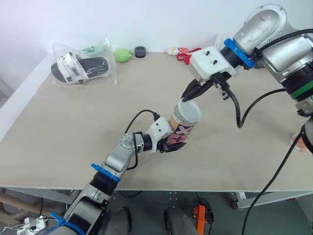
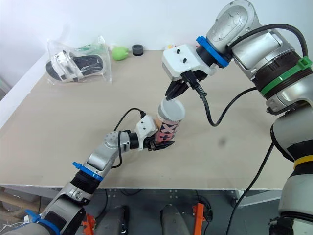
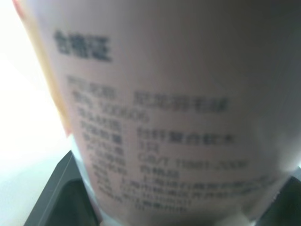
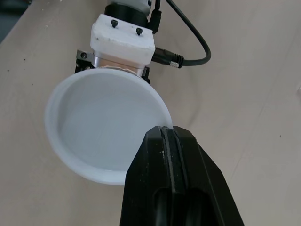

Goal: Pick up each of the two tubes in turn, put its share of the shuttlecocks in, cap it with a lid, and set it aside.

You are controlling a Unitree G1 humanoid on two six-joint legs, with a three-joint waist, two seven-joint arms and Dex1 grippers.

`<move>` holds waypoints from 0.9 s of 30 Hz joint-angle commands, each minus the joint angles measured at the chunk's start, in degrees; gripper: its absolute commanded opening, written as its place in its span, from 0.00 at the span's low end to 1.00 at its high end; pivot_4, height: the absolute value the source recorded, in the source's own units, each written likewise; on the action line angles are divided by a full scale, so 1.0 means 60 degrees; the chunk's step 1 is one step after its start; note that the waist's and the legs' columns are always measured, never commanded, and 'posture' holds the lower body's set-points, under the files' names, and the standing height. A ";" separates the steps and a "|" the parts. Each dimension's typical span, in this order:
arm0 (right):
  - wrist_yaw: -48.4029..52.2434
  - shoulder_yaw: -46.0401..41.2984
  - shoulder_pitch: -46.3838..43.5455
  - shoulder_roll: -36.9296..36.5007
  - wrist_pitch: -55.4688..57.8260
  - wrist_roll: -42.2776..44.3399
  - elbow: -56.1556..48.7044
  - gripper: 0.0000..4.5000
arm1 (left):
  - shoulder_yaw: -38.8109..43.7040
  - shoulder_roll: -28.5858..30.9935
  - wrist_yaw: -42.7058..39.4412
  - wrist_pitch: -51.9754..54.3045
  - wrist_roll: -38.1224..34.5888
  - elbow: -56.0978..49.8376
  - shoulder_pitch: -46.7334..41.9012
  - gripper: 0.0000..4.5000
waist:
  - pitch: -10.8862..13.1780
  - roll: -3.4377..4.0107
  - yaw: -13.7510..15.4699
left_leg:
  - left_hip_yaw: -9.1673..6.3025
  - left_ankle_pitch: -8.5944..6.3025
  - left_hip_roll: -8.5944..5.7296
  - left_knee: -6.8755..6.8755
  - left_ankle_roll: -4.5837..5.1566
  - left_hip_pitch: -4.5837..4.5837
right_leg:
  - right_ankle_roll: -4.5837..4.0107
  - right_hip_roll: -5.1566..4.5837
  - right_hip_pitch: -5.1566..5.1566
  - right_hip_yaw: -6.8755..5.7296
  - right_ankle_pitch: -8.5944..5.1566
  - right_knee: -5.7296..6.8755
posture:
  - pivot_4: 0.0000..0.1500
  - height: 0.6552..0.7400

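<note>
A pink and black patterned tube (image 1: 181,129) leans over the middle of the table, and my left gripper (image 1: 172,145) is shut around its lower part. Its printed label (image 3: 178,117) is right up against the left wrist camera. A white lid (image 1: 190,111) sits on the tube's upper end. My right gripper (image 1: 189,98) comes down from the far right and is shut on the lid's rim. In the right wrist view, its black fingers (image 4: 164,155) pinch the edge of the lid (image 4: 101,127), with the left wrist (image 4: 123,37) behind. What is inside the tube is hidden.
A clear bag holding sandals (image 1: 83,66) lies at the table's far left. A green object (image 1: 122,55), a black roll (image 1: 140,51) and small red and white items (image 1: 182,52) line the back edge. The table's front edge (image 1: 146,188) runs just below my left arm.
</note>
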 commanded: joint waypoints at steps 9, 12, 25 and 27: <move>0.0365 -0.0178 0.0336 -0.0088 -0.0368 -0.0406 -0.0182 0.01 | -0.0002 -0.0005 0.0140 0.0128 0.0177 0.0017 0.0030 0.65 | 0.0000 0.0000 0.0006 | -0.0001 0.0000 -0.0001 0.0000 0.0000 0.0000 | 0.0000 -0.0001 0.0002 -0.0001 0.0000 0.0000 | 1.00 1.00; 0.0365 -0.0241 0.0434 -0.0053 -0.0370 -0.0475 -0.0212 0.01 | -0.0004 0.0012 0.0135 0.0133 0.0178 0.0001 0.0052 0.65 | 0.0000 0.0000 0.0014 | -0.0001 0.0000 -0.0001 0.0000 0.0000 -0.0001 | -0.0001 -0.0001 0.0002 -0.0001 0.0000 0.0000 | 1.00 1.00; 0.0365 -0.0440 0.0796 -0.0040 -0.0499 -0.0850 -0.0423 0.01 | 0.0003 0.0021 0.0140 0.0144 0.0170 0.0007 0.0046 0.65 | -0.0001 -0.0001 0.0016 | -0.0010 0.0000 -0.0002 0.0000 0.0000 -0.0002 | -0.0002 -0.0001 0.0004 -0.0010 -0.0001 0.0000 | 1.00 1.00; 0.0365 -0.0506 0.0827 -0.0013 -0.0496 -0.0892 -0.0417 0.07 | 0.0003 0.0017 0.0140 0.0145 0.0170 0.0008 0.0038 0.65 | -0.0001 -0.0001 0.0016 | -0.0011 0.0000 -0.0002 0.0000 0.0001 -0.0002 | -0.0002 -0.0001 0.0004 -0.0010 -0.0001 0.0000 | 1.00 1.00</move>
